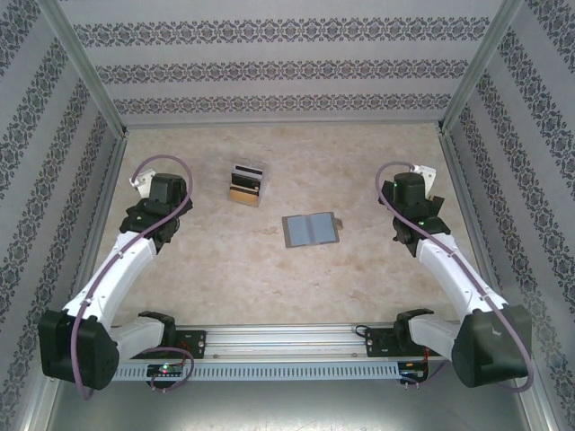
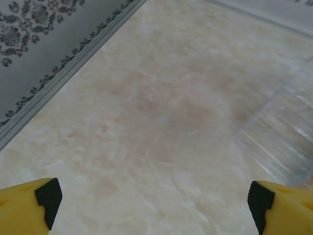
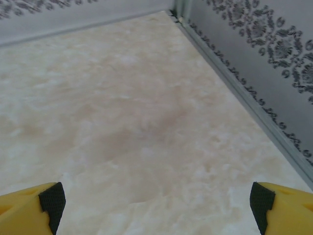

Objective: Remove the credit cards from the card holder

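Open card holder (image 1: 311, 229) lies flat at frame centre.
Left end effector (image 2: 155, 203) and right end effector (image 3: 155, 203) both spread wide.

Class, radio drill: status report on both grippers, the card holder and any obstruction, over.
Left gripper open, empty. Right gripper open, empty. Card holder lies open mid-table, untouched. See-through box stands apart, not blocking.
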